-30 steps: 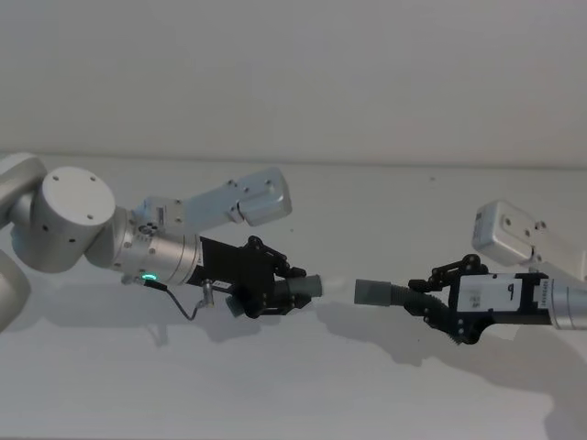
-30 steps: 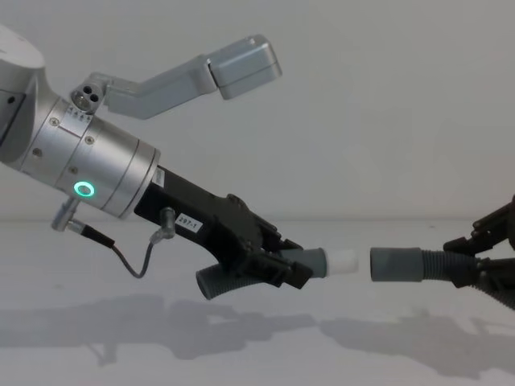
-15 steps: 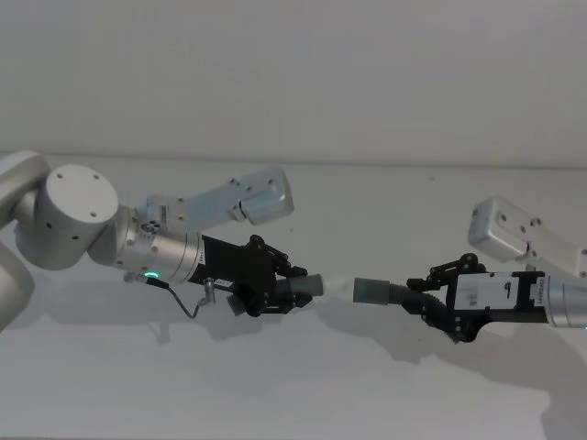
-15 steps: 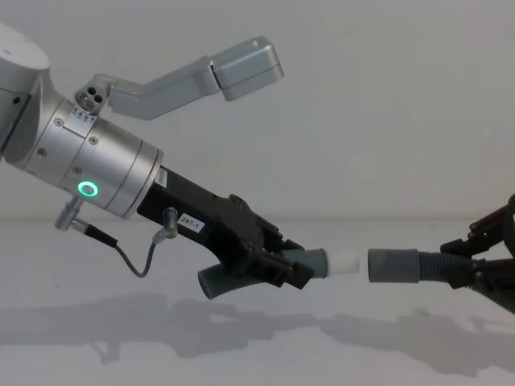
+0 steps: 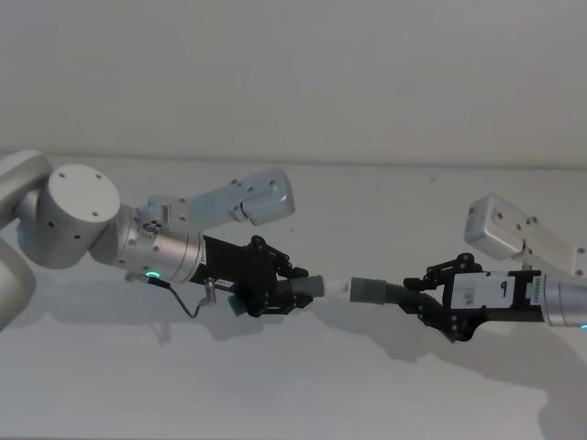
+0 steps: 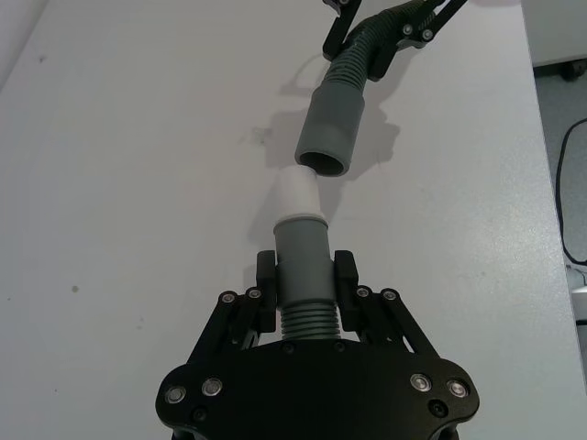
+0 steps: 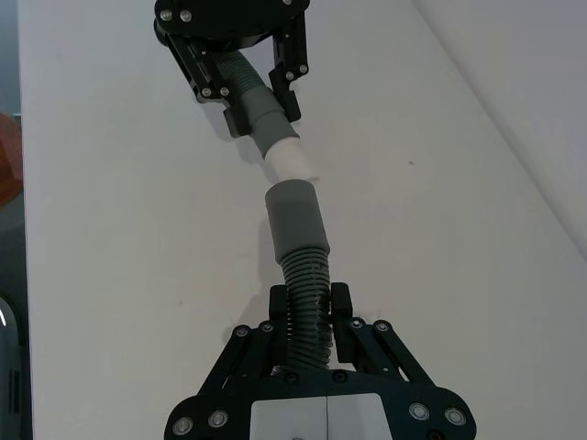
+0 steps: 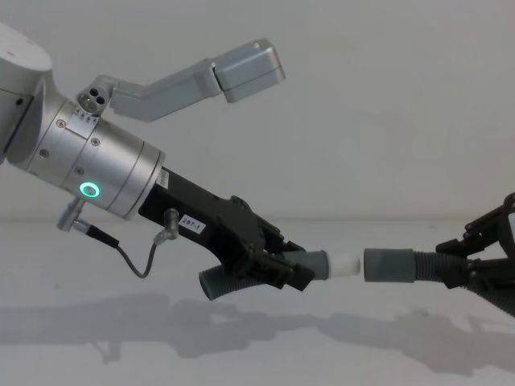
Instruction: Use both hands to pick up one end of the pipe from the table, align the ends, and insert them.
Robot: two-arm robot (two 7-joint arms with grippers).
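Closure is what I read over the last second. My left gripper (image 8: 278, 269) stays clamped on the white-tipped hose piece (image 8: 322, 264), lifted off the table (image 8: 241, 354). The gap to the plain grey cuff (image 8: 388, 264) has narrowed until the white tip (image 6: 300, 193) sits just at its mouth (not yet inside, I judge). My right gripper (image 5: 431, 302), fingers shut on its ribbed hose (image 7: 304, 302), has crept leftward; alignment looks good for insertion.

2 hose pcs (image 5: 303, 288), 2 grippers (image 5: 292, 291), 1 table (image 5: 293, 394)
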